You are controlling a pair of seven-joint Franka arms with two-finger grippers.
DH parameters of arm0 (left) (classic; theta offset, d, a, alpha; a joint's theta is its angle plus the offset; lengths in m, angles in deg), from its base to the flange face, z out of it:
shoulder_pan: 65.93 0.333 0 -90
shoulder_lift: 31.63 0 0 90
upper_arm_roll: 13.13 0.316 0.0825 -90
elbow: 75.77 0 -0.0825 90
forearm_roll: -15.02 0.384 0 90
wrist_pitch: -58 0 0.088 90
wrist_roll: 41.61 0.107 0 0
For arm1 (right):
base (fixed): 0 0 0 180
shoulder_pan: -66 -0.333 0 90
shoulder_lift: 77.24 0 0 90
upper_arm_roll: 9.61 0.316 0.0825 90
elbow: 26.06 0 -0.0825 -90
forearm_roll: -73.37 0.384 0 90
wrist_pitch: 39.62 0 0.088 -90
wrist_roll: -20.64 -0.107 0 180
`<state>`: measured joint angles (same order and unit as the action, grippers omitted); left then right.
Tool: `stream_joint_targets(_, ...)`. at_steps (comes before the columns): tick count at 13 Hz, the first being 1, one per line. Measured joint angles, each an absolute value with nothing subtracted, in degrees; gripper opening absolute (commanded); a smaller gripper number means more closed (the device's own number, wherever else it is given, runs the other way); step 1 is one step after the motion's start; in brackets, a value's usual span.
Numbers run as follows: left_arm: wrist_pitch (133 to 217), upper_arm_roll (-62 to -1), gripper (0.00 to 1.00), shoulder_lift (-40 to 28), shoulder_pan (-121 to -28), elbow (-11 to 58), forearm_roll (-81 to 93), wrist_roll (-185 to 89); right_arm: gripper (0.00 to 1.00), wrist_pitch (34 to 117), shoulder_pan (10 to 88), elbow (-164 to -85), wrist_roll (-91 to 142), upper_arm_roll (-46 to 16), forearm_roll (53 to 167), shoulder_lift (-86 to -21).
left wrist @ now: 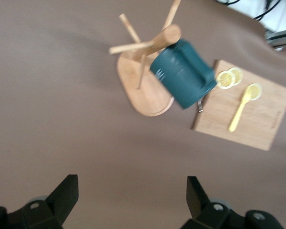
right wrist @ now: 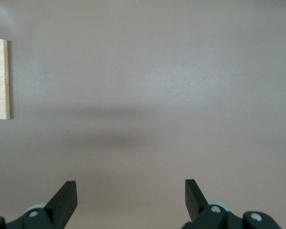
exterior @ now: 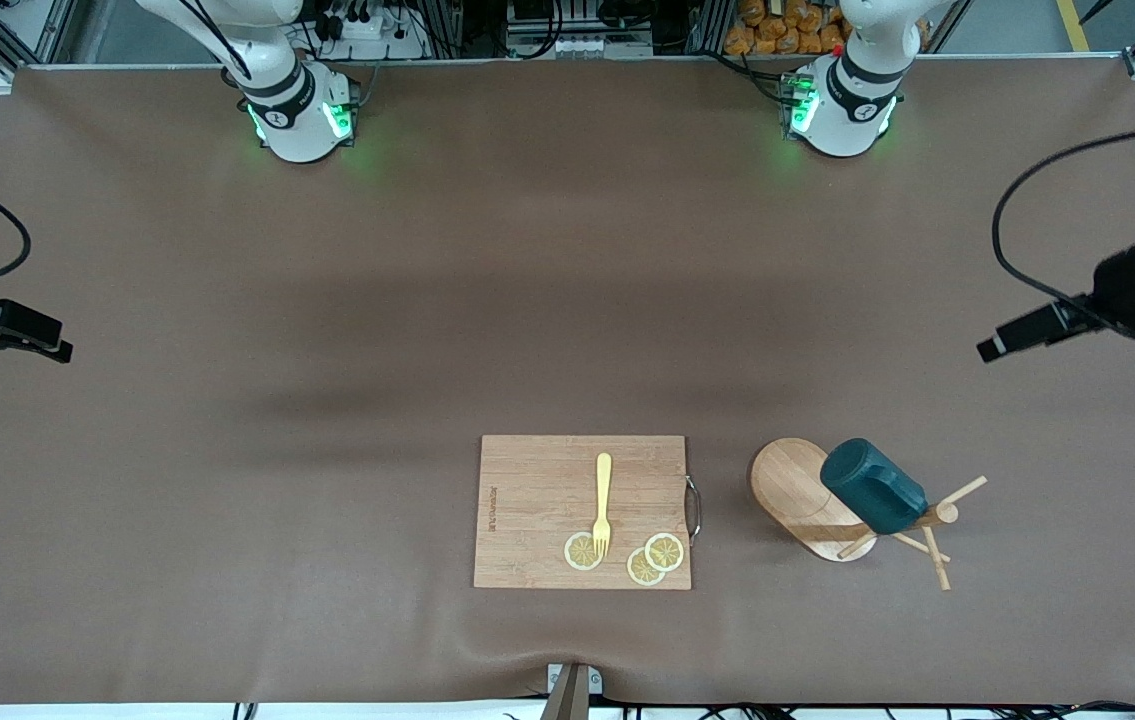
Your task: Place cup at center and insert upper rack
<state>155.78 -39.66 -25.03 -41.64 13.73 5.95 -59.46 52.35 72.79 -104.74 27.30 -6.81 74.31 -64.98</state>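
The dark teal ribbed cup [exterior: 872, 487] hangs on a peg of the light wooden mug tree [exterior: 792, 490], which stands on its oval base toward the left arm's end of the table, near the front camera. Both also show in the left wrist view, the cup [left wrist: 183, 74] beside the tree's post [left wrist: 164, 37]. My left gripper [exterior: 1002, 345] is up over the table's edge at the left arm's end, open and empty [left wrist: 131, 183]. My right gripper [exterior: 52, 345] waits over the right arm's end, open and empty [right wrist: 131, 188].
A rectangular bamboo cutting board [exterior: 537, 500] lies beside the mug tree, toward the table's middle. It carries a yellow fork [exterior: 603, 505] and three lemon slices [exterior: 664, 551]. Its edge shows in the right wrist view [right wrist: 0, 78]. Brown cloth covers the table.
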Motion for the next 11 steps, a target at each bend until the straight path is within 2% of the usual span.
stream_joint_targets(6, 147.92, -38.51, 1.00, -37.80, -45.88, 21.43, 12.12, -57.36, 1.00, 50.04, 71.30, -103.52, 27.29, -6.50, 74.38, -65.10)
stream_joint_targets(11, 143.36, -36.79, 1.00, -41.19, -51.60, 22.21, 13.18, -57.02, 1.00, 48.44, 68.61, -103.43, 27.23, -6.56, 74.42, -65.32)
